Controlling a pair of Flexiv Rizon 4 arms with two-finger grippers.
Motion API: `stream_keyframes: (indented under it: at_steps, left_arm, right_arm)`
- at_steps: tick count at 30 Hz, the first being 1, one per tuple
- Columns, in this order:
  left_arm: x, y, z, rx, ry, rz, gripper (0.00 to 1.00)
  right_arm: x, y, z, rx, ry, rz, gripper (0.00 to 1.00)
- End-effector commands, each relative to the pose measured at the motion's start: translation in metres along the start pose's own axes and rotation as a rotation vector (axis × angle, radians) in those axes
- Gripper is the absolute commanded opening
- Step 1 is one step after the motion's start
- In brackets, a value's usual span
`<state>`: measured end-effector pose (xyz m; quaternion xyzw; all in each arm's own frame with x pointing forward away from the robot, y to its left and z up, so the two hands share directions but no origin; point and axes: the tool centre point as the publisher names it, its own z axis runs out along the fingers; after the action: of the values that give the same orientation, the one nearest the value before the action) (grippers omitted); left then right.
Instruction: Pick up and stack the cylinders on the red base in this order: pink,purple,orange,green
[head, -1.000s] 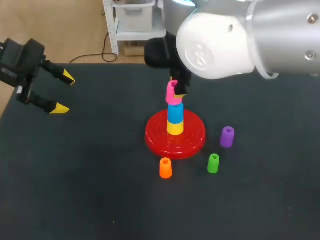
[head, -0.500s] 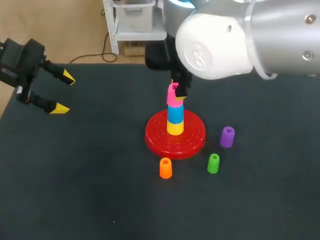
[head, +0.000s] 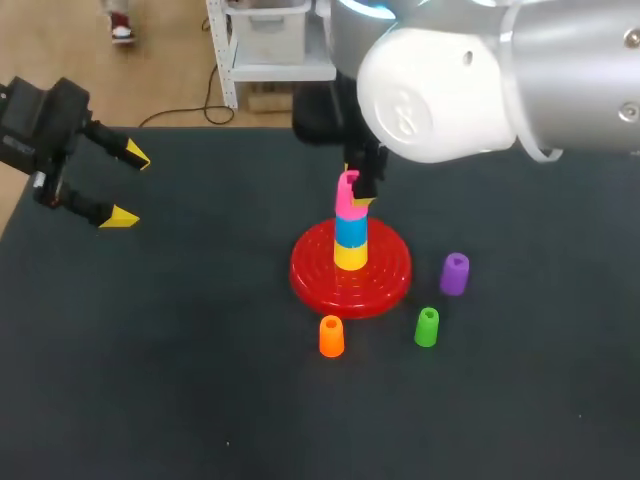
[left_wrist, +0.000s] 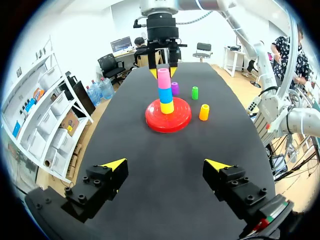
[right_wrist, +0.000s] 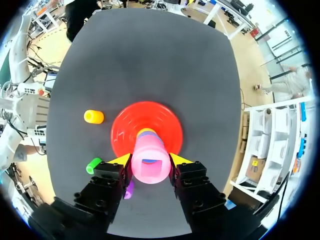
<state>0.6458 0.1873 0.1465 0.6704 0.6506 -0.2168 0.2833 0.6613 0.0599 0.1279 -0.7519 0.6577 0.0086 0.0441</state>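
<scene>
Head view | right gripper (right_wrist: 150, 161) clamped on pink cylinder (head: 346, 197) atop blue cylinder (head: 350, 229) on red base (head: 386, 282) | left gripper (head: 130, 186) fingers spread, at left edge of table (head: 200, 390) | purple cylinder (head: 454, 273), orange cylinder (head: 331, 336), green cylinder (head: 427, 327) standing beside base

The right hand (right_wrist: 149, 160) holds the top cylinder (head: 346, 200) of the stack (head: 350, 245) on the base (head: 385, 280) beneath, three loose cylinders (head: 427, 327) lying beside it.
</scene>
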Motion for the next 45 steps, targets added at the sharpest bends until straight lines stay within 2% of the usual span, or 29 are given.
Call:
stream_keyframes:
  at_steps: [1,31,44,45]
  left_arm:
    - [0.001,-0.001,0.000,-0.002,0.000,0.001,1.00]
    - [0.001,-0.001,0.000,-0.002,0.000,0.001,1.00]
    - [0.001,-0.001,0.000,-0.002,0.000,0.001,1.00]
    - [0.001,-0.001,0.000,-0.002,0.000,0.001,1.00]
  right_arm:
    - [0.001,0.001,0.004,0.005,0.001,0.000,0.00]
    - [0.002,-0.003,0.019,-0.002,-0.012,0.035,0.00]
    - [-0.001,-0.004,0.017,0.002,-0.027,0.044,0.00]
    - [-0.001,-0.004,0.016,0.009,-0.027,0.046,0.40]
